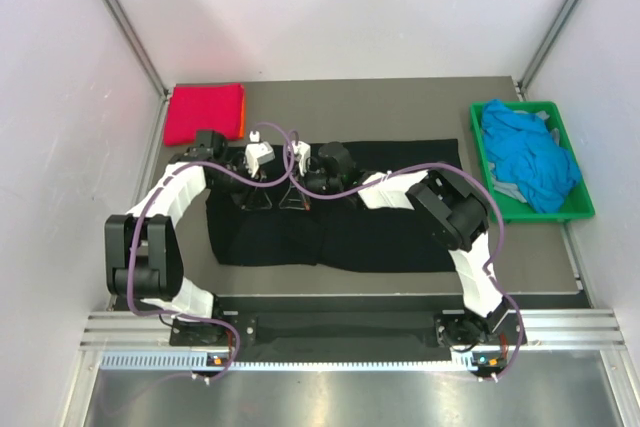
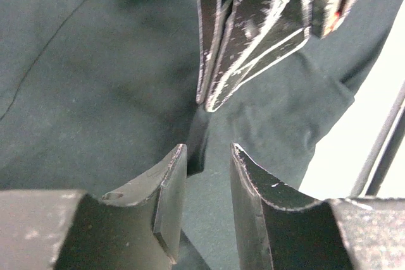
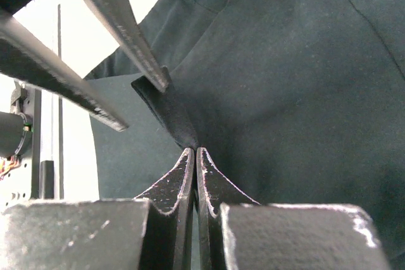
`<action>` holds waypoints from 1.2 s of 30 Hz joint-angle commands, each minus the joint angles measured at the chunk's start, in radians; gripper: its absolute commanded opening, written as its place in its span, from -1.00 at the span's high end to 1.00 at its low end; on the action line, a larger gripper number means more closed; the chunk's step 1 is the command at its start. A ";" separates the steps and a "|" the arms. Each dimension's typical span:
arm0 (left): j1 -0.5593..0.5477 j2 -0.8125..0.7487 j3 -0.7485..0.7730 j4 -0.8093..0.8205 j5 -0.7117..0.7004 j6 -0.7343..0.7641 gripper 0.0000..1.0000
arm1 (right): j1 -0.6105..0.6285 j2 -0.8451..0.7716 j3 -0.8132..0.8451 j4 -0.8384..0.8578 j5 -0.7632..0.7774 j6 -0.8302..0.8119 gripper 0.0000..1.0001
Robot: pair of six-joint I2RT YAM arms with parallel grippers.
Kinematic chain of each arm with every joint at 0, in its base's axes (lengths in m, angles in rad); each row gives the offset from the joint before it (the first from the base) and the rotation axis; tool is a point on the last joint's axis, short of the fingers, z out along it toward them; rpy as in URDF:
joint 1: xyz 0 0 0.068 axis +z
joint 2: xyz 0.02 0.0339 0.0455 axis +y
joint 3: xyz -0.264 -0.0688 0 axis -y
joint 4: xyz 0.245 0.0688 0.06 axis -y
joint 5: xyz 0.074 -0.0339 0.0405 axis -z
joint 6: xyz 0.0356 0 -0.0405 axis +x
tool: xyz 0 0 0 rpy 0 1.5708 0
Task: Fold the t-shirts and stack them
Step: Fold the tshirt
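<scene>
From above, the black shirt (image 1: 380, 237) lies spread flat across the middle of the counter (image 1: 400, 107). Both arms reach in over its left half. The left gripper (image 1: 257, 199) and right gripper (image 1: 293, 199) sit just beside each other on the cloth. A folded red shirt (image 1: 203, 112) waits at the far left corner, with a sliver of orange shirt (image 1: 242, 117) showing at its edge. That looks like the stack.

At the far right stands the green crate (image 1: 545, 215), heaped with crumpled blue shirts (image 1: 530, 157). None of them is folded yet, and a little grey peeks out among them.

On the left wrist camera, the left gripper's jaws stand apart, with a thin ridge of black cloth rising into the gap. They don't look pressed onto it. The right gripper (image 2: 212, 96) hangs close ahead.

On the right wrist camera, the right gripper is clenched tight, pinching that same ridge of black shirt at its tips. The left gripper's fingers (image 3: 114, 11) hover just above the raised flap.

My read is that this is a handover or second pinch before a fold. To do it well, the left should close fully on the ridge before anything lifts. Then both should rise evenly, so the cloth carries over flat rather than bunching.
</scene>
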 commanded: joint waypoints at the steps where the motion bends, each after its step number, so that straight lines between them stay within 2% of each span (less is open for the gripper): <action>1: -0.011 0.014 0.013 0.002 -0.035 0.042 0.23 | -0.014 0.016 0.038 0.061 -0.033 0.000 1.00; 4: -0.028 0.032 0.008 0.042 -0.056 0.030 0.24 | -0.013 0.021 0.038 0.066 -0.035 0.005 1.00; 10: -0.036 0.066 0.005 0.045 0.040 0.059 0.34 | -0.014 0.026 0.039 0.067 -0.035 0.008 1.00; 13: -0.051 0.086 0.031 0.010 0.000 0.078 0.90 | -0.014 0.029 0.036 0.066 -0.032 0.006 1.00; 14: -0.051 0.098 0.053 -0.015 0.002 0.078 1.00 | -0.014 0.021 0.030 0.073 -0.027 0.013 1.00; 17: -0.054 0.145 0.142 -0.136 0.032 0.053 1.00 | -0.014 -0.009 -0.001 0.090 0.014 0.042 1.00; 18: -0.059 0.147 0.151 -0.129 0.042 0.030 1.00 | -0.014 -0.019 0.005 0.045 0.028 0.042 0.92; 19: -0.068 0.129 0.140 -0.101 0.025 0.004 1.00 | -0.014 -0.033 0.021 0.015 0.043 0.042 0.68; 20: -0.091 0.112 0.125 -0.066 0.001 -0.060 1.00 | -0.014 -0.063 0.033 -0.026 0.069 0.046 0.59; 22: -0.114 0.042 0.049 0.067 -0.082 -0.123 1.00 | -0.014 -0.097 0.064 -0.159 0.201 0.069 0.57; 23: -0.122 0.018 0.024 0.100 -0.096 -0.169 1.00 | -0.014 -0.132 0.068 -0.201 0.249 0.127 0.44; 26: -0.122 -0.072 -0.070 0.245 -0.150 -0.267 1.00 | -0.014 -0.216 0.027 -0.276 0.348 0.205 0.22; 30: -0.122 -0.191 -0.157 0.354 -0.219 -0.352 1.00 | -0.013 -0.355 -0.079 -0.350 0.520 0.313 0.14; 32: -0.123 -0.241 -0.211 0.409 -0.269 -0.387 1.00 | -0.022 -0.448 -0.128 -0.471 0.592 0.408 0.13; 33: -0.124 -0.270 -0.231 0.439 -0.299 -0.417 1.00 | -0.026 -0.483 -0.146 -0.520 0.684 0.452 0.13; 34: -0.124 -0.322 -0.264 0.462 -0.316 -0.442 1.00 | -0.037 -0.546 -0.180 -0.590 0.736 0.556 0.13; 36: -0.125 -0.371 -0.295 0.532 -0.357 -0.508 1.00 | -0.060 -0.608 -0.212 -0.811 0.869 0.667 0.14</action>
